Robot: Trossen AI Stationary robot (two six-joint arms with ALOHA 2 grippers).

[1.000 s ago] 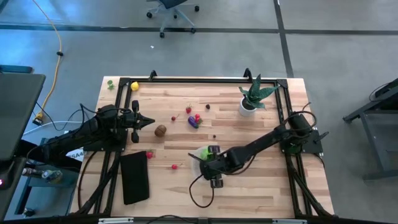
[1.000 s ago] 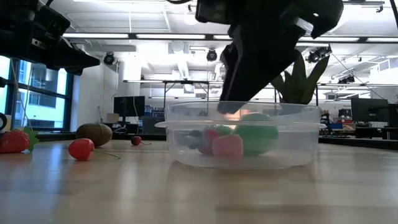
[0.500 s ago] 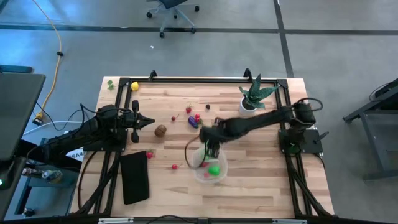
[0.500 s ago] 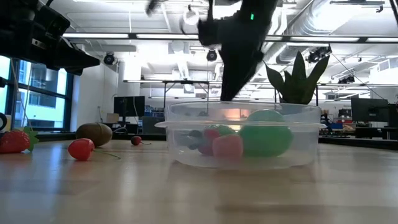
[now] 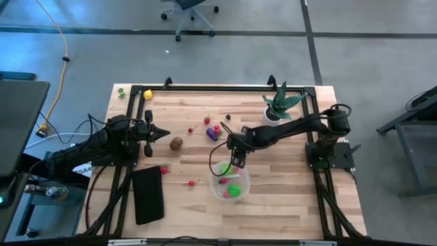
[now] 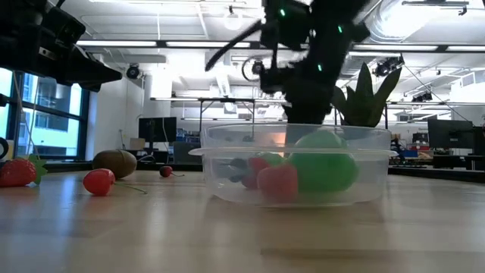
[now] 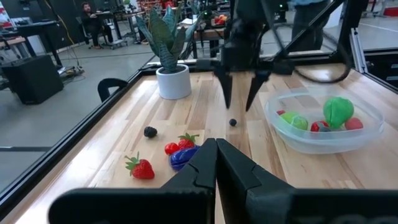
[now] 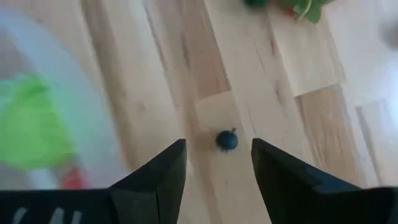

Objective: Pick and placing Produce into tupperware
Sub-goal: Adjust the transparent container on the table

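Note:
The clear round tupperware [image 5: 230,182] stands near the table's middle and holds a bright green piece [image 5: 235,191] and small red ones [image 6: 277,180]. Just beyond its far side my right gripper [image 7: 238,102] hangs open, pointing down over a small dark berry [image 8: 226,140] that lies on the wood; the fingers are clear of it. More produce lies on the table: a brown one [image 5: 176,143], a purple one [image 5: 212,134], strawberries [image 7: 141,168] and small red pieces [image 5: 192,183]. My left gripper [image 7: 216,155] waits shut at the table's left.
A spiky green plant in a white pot [image 5: 275,111] stands at the far right. A flat black rectangle [image 5: 148,195] lies at the near left. A yellow piece [image 5: 147,95] sits at the far left corner. Black frame rails [image 5: 218,87] run along the table's edges.
My right gripper has swung from above the tupperware toward the table's far edge, staying open, and now hangs over the dark berry. The green piece stays in the tupperware.

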